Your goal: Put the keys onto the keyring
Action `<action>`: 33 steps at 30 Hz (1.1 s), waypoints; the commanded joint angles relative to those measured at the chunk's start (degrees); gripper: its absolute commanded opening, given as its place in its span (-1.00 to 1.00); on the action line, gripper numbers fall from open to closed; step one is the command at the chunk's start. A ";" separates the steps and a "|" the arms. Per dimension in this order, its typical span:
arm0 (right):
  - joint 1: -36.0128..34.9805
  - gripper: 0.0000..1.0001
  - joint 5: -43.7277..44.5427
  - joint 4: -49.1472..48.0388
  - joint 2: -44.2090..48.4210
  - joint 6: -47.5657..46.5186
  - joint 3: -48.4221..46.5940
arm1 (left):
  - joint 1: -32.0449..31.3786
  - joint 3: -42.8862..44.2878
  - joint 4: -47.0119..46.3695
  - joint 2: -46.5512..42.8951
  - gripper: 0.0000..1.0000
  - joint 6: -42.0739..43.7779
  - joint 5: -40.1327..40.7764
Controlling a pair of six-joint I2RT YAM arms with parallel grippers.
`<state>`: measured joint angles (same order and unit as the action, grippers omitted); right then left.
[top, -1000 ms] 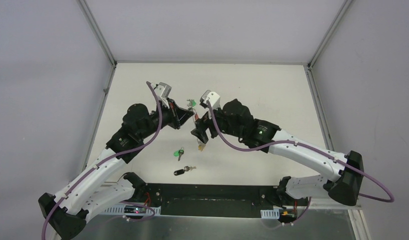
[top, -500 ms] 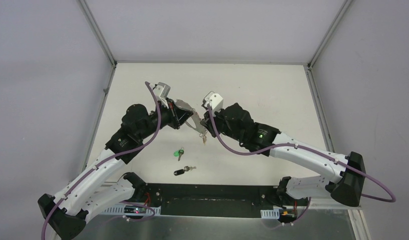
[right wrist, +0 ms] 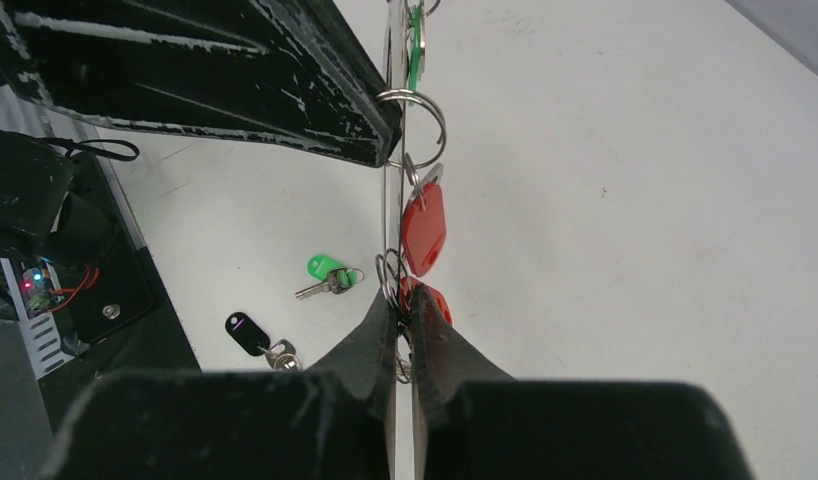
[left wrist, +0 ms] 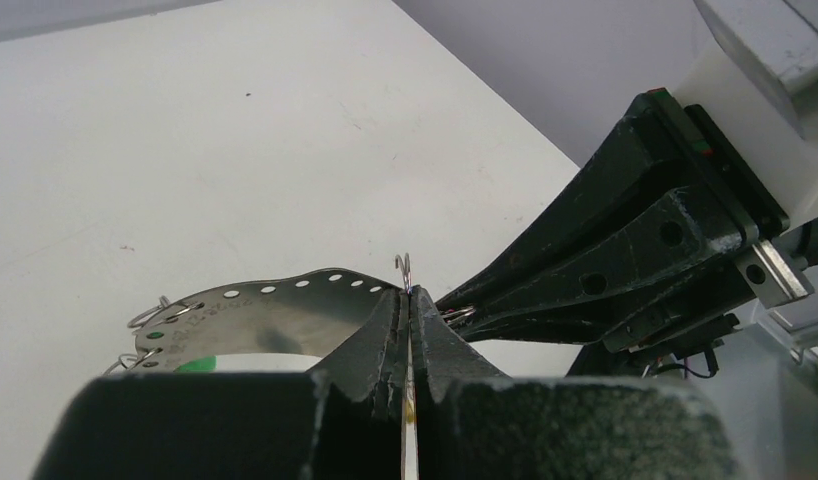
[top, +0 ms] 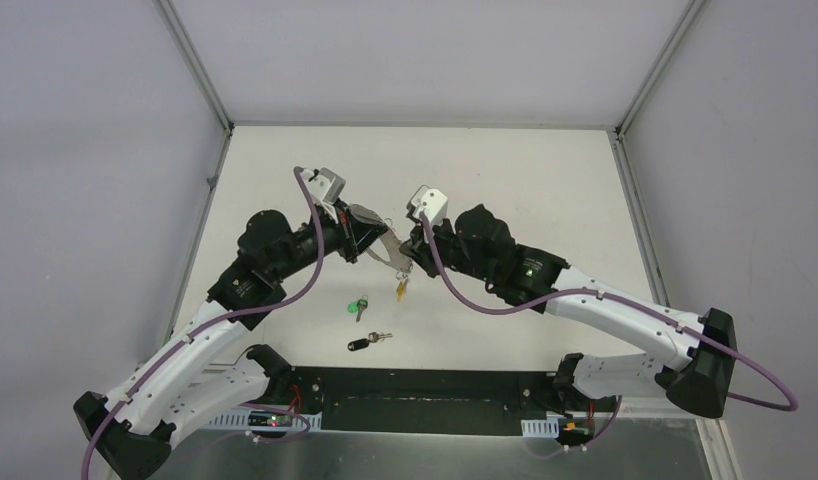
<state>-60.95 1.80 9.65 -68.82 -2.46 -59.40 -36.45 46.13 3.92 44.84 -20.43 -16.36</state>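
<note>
The keyring (left wrist: 270, 315) is a thin grey metal band with small holes, held off the table between both arms. My left gripper (left wrist: 409, 298) is shut on its edge. My right gripper (right wrist: 405, 312) is shut on it lower down, beside red-capped keys (right wrist: 423, 225) that hang from it. In the top view the left gripper (top: 373, 232) and the right gripper (top: 405, 262) meet at the keyring (top: 383, 240). The green-capped key (top: 360, 305) and the black-capped key (top: 363, 344) lie loose on the table below; the right wrist view shows the green key (right wrist: 328, 272) and the black key (right wrist: 247, 333).
A yellow-capped key (top: 400, 290) dangles under the ring, and a green cap (right wrist: 415, 40) sits higher on it. The dark base plate (top: 425, 395) runs along the near edge. Metal frame posts (top: 200, 75) stand at the white table's back corners.
My right gripper has gone from open to shut on the keyring, which both grippers now hold. Both arms shifted slightly. The loose keys have not moved.
</note>
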 commanded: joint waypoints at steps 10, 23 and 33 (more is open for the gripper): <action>0.08 -1.00 -8.31 1.58 0.17 2.28 -7.69 | -0.56 -1.94 -8.57 -2.43 -1.00 15.77 -6.44; 1.07 -1.00 -17.84 1.07 -0.36 4.92 -10.26 | -0.56 -5.08 -9.72 -2.74 -1.00 21.44 -4.12; 1.68 -0.61 -22.69 -1.31 0.11 6.41 -10.21 | -0.95 -9.08 -20.61 -1.48 -1.00 23.68 -3.64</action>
<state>-57.76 -10.90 16.58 -70.19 2.94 -65.87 -36.82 39.68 -7.75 42.48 0.86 -21.43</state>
